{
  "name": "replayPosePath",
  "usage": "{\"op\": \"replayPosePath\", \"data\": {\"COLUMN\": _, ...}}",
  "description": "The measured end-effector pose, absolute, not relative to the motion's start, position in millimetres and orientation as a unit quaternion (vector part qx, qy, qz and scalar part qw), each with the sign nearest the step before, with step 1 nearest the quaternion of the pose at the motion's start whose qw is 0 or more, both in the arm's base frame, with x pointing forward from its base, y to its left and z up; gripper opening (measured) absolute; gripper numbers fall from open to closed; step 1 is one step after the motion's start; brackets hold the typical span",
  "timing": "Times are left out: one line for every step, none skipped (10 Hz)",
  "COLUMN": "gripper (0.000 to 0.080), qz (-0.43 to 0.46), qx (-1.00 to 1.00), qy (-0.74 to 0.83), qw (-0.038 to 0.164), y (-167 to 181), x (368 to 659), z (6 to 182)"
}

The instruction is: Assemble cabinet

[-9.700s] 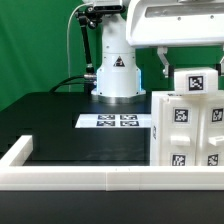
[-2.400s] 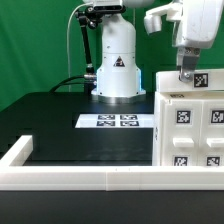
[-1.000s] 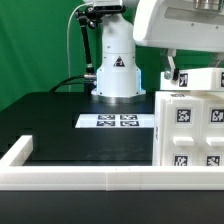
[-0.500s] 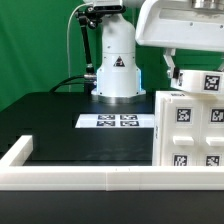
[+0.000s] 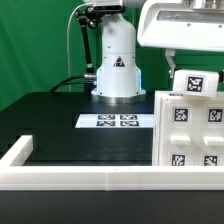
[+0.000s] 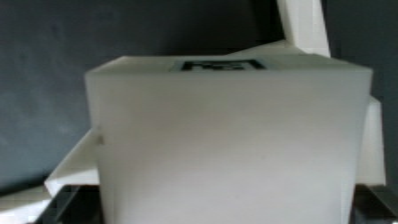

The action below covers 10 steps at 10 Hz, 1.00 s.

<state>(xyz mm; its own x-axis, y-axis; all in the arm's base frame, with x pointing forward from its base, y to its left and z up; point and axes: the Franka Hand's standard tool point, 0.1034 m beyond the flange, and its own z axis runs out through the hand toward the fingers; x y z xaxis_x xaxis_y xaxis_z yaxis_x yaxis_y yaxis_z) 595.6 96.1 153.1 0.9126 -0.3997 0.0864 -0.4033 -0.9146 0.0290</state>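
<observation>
The white cabinet shell point(image 5: 188, 135) stands at the exterior view's right, its front carrying several square tags. My gripper point(image 5: 186, 68) hangs just above its top and is shut on a small white drawer block point(image 5: 196, 82) whose tag faces the camera. In the wrist view the block point(image 6: 222, 150) fills most of the frame, with its tag point(image 6: 221, 65) on the far face. The dark fingers point(image 6: 59, 203) show at both of its sides. The cabinet shell is mostly hidden behind the block in that view.
The marker board point(image 5: 117, 121) lies flat on the black table in front of the white robot base point(image 5: 115, 65). A low white rim point(image 5: 70, 177) frames the table's near edge and the exterior view's left side. A green backdrop stands behind.
The held block has turned over the last second so its tag now faces the camera, and it has shifted slightly toward the exterior view's right above the cabinet top. The gripper stays shut on it.
</observation>
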Motion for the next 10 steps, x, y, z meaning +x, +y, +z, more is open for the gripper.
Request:
{"op": "replayPosePath", "data": {"gripper": 0.0566, "qz": 0.059, "qx": 0.96, "qy": -0.275, "qw": 0.009, "y": 99.4, "x": 595.5, "z": 152.7}}
{"op": "replayPosePath", "data": {"gripper": 0.0566, "qz": 0.066, "qx": 0.935, "qy": -0.35, "qw": -0.013, "y": 99.9, "x": 593.6, "z": 152.1}}
{"op": "replayPosePath", "data": {"gripper": 0.0566, "qz": 0.064, "qx": 0.913, "qy": -0.402, "qw": -0.02, "y": 101.4, "x": 594.0, "z": 152.5}}
{"op": "replayPosePath", "data": {"gripper": 0.0566, "qz": 0.062, "qx": 0.891, "qy": -0.449, "qw": -0.026, "y": 103.4, "x": 594.7, "z": 152.9}}
{"op": "replayPosePath", "data": {"gripper": 0.0566, "qz": 0.06, "qx": 0.87, "qy": -0.487, "qw": -0.039, "y": 103.7, "x": 595.8, "z": 152.9}}
{"op": "replayPosePath", "data": {"gripper": 0.0566, "qz": 0.057, "qx": 0.843, "qy": -0.532, "qw": -0.051, "y": 104.0, "x": 596.9, "z": 152.8}}
{"op": "replayPosePath", "data": {"gripper": 0.0566, "qz": 0.056, "qx": 0.811, "qy": -0.579, "qw": -0.065, "y": 104.5, "x": 598.1, "z": 152.7}}
{"op": "replayPosePath", "data": {"gripper": 0.0566, "qz": 0.053, "qx": 0.776, "qy": -0.625, "qw": -0.075, "y": 105.3, "x": 599.4, "z": 153.1}}
{"op": "replayPosePath", "data": {"gripper": 0.0566, "qz": 0.046, "qx": 0.746, "qy": -0.659, "qw": -0.081, "y": 106.4, "x": 599.6, "z": 153.5}}
{"op": "replayPosePath", "data": {"gripper": 0.0566, "qz": 0.035, "qx": 0.736, "qy": -0.672, "qw": -0.076, "y": 107.7, "x": 599.2, "z": 154.4}}
